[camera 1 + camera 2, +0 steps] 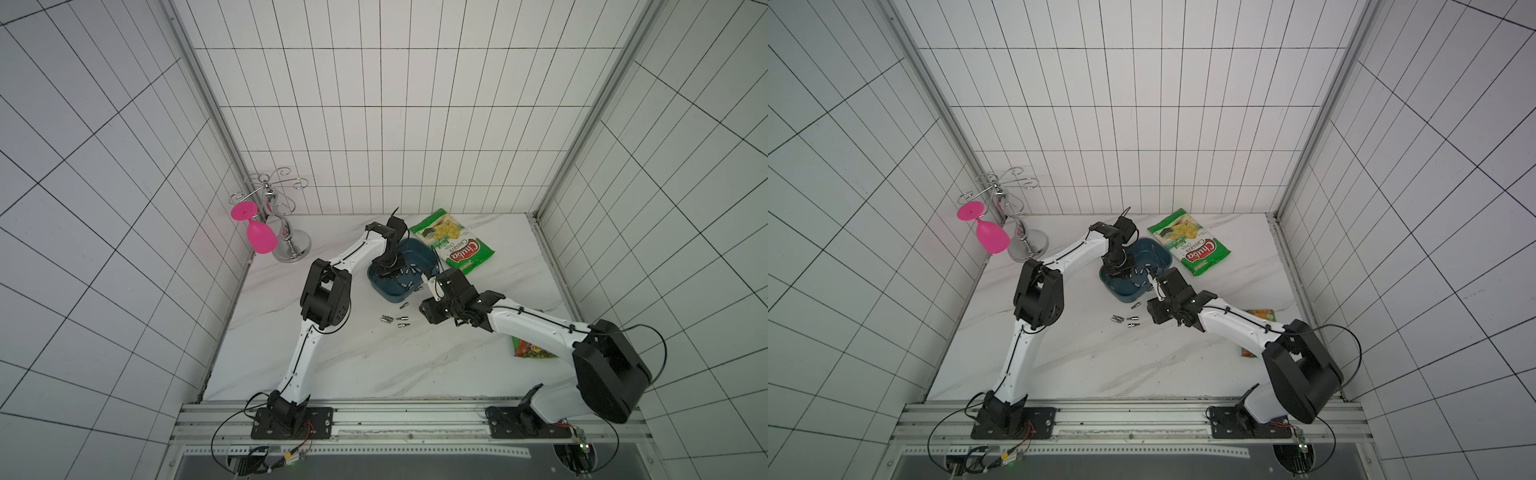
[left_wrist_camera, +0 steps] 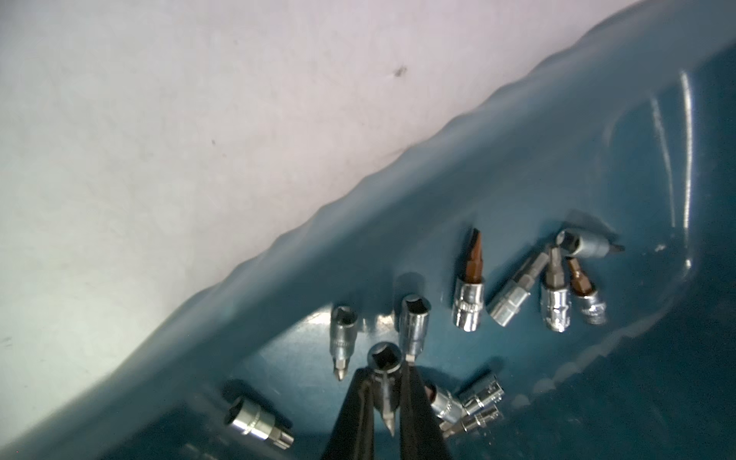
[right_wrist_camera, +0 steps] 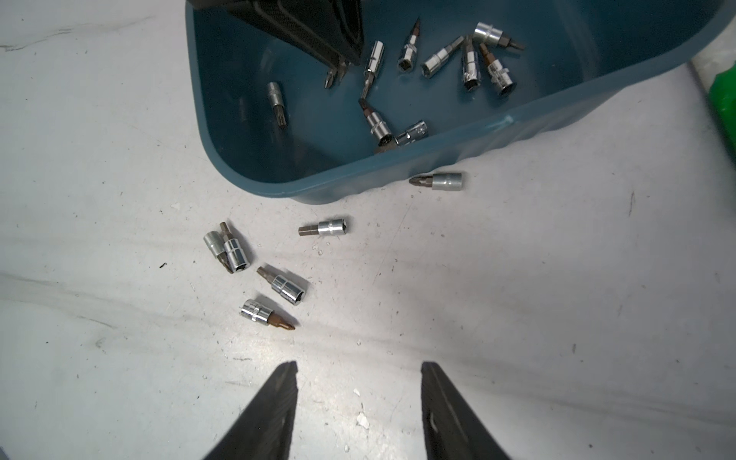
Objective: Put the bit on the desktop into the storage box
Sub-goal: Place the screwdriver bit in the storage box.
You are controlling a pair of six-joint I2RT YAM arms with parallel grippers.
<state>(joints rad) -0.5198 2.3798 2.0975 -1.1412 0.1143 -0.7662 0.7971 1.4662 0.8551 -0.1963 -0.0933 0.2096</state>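
The teal-blue storage box (image 1: 417, 250) (image 1: 1160, 254) stands on the white marble desktop (image 1: 374, 365) with several bits lying in it. My left gripper (image 2: 384, 382) (image 1: 388, 272) reaches down into the box, shut on a silver bit (image 2: 383, 360) held just above the box floor. Several more bits (image 3: 284, 286) (image 1: 395, 321) lie loose on the desktop in front of the box, and one (image 3: 438, 181) rests against the box's outer wall (image 3: 358, 175). My right gripper (image 3: 360, 364) (image 1: 433, 289) hovers open over bare desktop short of those bits, holding nothing.
A green chips bag (image 1: 453, 245) lies behind the box on the right. A chrome glass rack (image 1: 286, 237) with a pink glass (image 1: 258, 235) stands at the back left. A small snack packet (image 1: 532, 351) lies partly under my right arm.
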